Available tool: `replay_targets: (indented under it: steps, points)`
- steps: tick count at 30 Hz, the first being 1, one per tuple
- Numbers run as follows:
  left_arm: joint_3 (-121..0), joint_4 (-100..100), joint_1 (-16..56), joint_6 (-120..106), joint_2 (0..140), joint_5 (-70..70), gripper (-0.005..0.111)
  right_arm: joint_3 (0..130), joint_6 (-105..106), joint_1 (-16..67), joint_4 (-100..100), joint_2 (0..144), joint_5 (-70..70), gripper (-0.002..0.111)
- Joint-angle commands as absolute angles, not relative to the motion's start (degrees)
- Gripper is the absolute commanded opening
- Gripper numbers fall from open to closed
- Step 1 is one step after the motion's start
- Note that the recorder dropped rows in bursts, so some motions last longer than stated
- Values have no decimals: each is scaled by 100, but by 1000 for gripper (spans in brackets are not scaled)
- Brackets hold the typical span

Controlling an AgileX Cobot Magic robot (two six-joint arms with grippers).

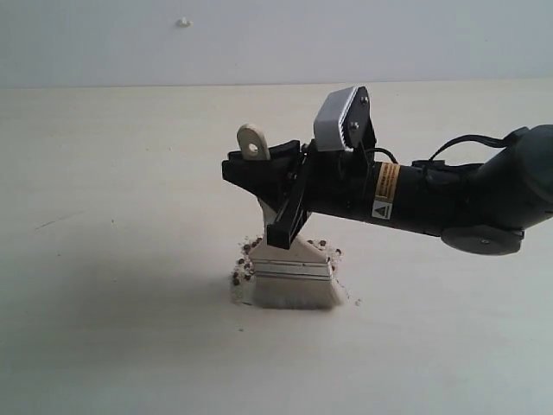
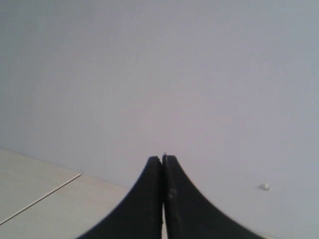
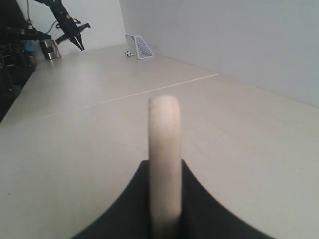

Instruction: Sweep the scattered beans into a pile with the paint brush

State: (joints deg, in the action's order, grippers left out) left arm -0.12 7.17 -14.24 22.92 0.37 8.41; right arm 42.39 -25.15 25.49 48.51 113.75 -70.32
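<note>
Paint brush (image 1: 292,264) clamped in right tool (image 3: 164,165), pale bristles, round beans (image 1: 245,261), left tool (image 2: 162,160) together

An orange-yellow sticker (image 1: 387,181) is sitting on the black housing of the right arm (image 1: 432,203), at 3 o'clock from the right end effector (image 1: 278,194). It is carrying several lines of dark print, all too small and blurred to be read. Just beside it, at 6 o'clock, a white sticker (image 1: 381,209) is showing 1 dark warning triangle, with no wording that can be made out. The 2 wrist views are showing no readable writing, numbers or brand marks.
</note>
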Motion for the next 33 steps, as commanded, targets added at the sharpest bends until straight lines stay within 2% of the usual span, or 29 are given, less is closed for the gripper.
replay_targets:
  steps: [1, 8, 15, 21, 33]
  points:
    - [0, 683, -1437, 2267, 0, 848, 0, 4225, -2884, 2516, 5277, 10961, -6996, 0]
    - [0, 683, -1437, 2267, 0, 848, 0, 3984, -3637, 2179, 5327, 10131, -6996, 0]
    - [0, 683, -1437, 2267, 0, 848, 0, 2306, -2955, 1928, 2567, 9289, -6996, 0]
    - [0, 683, -1437, 2267, 0, 848, 0, 1461, -2685, 1928, 729, 8931, -6996, 0]
    - [0, 683, -1437, 2267, 0, 848, 0, 1342, -2554, 1928, 0, 8884, -6441, 0]
